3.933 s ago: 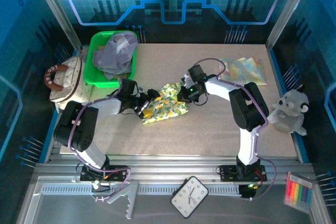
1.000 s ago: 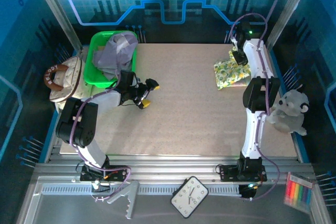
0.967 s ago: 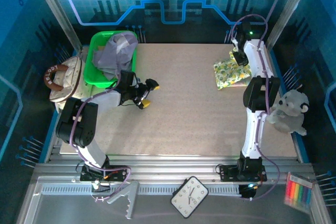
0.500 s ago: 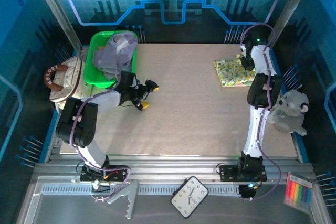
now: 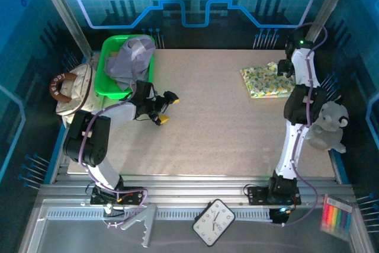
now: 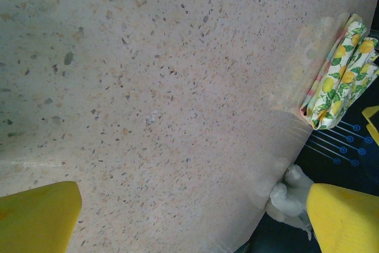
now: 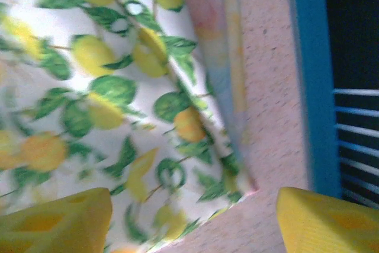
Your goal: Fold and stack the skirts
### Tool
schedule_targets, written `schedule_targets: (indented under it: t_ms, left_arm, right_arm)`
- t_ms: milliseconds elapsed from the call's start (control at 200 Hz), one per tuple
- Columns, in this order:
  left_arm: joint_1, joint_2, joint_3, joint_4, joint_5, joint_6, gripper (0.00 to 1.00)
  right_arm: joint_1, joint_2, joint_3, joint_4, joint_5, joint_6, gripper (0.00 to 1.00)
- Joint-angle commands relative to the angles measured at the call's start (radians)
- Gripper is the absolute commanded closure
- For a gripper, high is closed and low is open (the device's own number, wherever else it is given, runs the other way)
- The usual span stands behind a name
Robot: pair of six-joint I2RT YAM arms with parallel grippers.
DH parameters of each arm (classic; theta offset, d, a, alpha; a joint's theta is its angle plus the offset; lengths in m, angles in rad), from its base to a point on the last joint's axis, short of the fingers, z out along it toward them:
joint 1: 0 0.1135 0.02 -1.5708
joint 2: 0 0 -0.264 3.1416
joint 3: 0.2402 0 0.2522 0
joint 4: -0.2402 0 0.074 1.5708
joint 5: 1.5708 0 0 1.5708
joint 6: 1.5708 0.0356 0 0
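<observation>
The right end effector (image 7: 192, 220) stands wide, its yellow fingers (image 7: 56, 220) spread and holding nothing. Directly beneath it, the folded yellow-green printed skirt (image 7: 106, 87) lies flat on the counter (image 7: 269, 87), on top of a pastel cloth (image 7: 216, 45) whose edge peeks out. The left end effector (image 6: 195, 220) is wide too, over bare counter. Beyond it to its left, the lavender-grey skirt (image 5: 131, 57) is heaped in a green bin (image 5: 102, 72).

Lemon-print skirt (image 5: 267, 80): yellow-green, leafy pattern, folded flat into a neat rectangle at the far right of the worktop (image 5: 219, 122), close to its edge. It lay on top of a folded pastel cloth (image 7: 228, 81), whose edges showed beneath it. Lavender-grey skirt (image 5: 131, 57): unfolded, crumpled in a heap in the green bin (image 5: 102, 72) at the far left corner.
</observation>
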Motion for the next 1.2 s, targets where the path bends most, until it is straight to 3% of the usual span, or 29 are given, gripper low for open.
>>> schedule_targets:
  t_ms: [0,135,365,570,770,780,800,845,1010,1115,1190]
  left_arm:
    - [0.002,0.008,-0.004,-0.003,0.006,0.009,0.01]
    - [0.001,0.008,-0.001,-0.004,0.008,0.012,0.01]
    - [0.001,0.008,-0.008,-0.002,0.007,0.018,0.01]
    - [0.002,0.006,-0.011,-0.010,0.010,0.022,0.01]
    - [0.003,-0.003,0.043,-0.070,0.005,0.059,0.01]
    - [0.004,-0.005,0.047,-0.077,0.002,0.063,0.01]
    - [0.005,-0.011,0.055,-0.087,-0.002,0.070,0.01]
    - [0.004,-0.020,0.073,-0.114,-0.014,0.088,0.01]
    - [0.004,-0.037,0.110,-0.176,-0.044,0.131,0.01]
    - [0.006,-0.030,0.108,-0.174,-0.041,0.130,0.01]
    - [0.006,-0.029,0.104,-0.171,-0.037,0.126,0.01]
  right_arm:
    - [0.000,-0.087,-0.055,0.005,-0.266,0.080,0.23]
    - [0.000,-0.027,-0.044,0.015,-0.430,0.117,0.23]
    - [-0.023,0.088,-0.017,-0.019,-0.353,0.261,0.22]
    - [-0.058,-0.112,-0.363,0.159,-0.329,0.396,0.20]
    - [-0.056,-0.247,-0.505,0.275,-0.342,0.399,0.18]
    - [-0.056,-0.253,-0.510,0.281,-0.345,0.397,0.16]
    - [-0.055,-0.272,-0.524,0.296,-0.351,0.393,0.02]
    - [-0.051,-0.309,-0.555,0.334,-0.357,0.385,0.00]
    - [-0.045,-0.352,-0.599,0.387,-0.348,0.352,0.00]
    - [-0.044,-0.278,-0.549,0.343,-0.352,0.343,0.00]
    - [-0.034,-0.221,-0.492,0.306,-0.289,0.337,0.00]
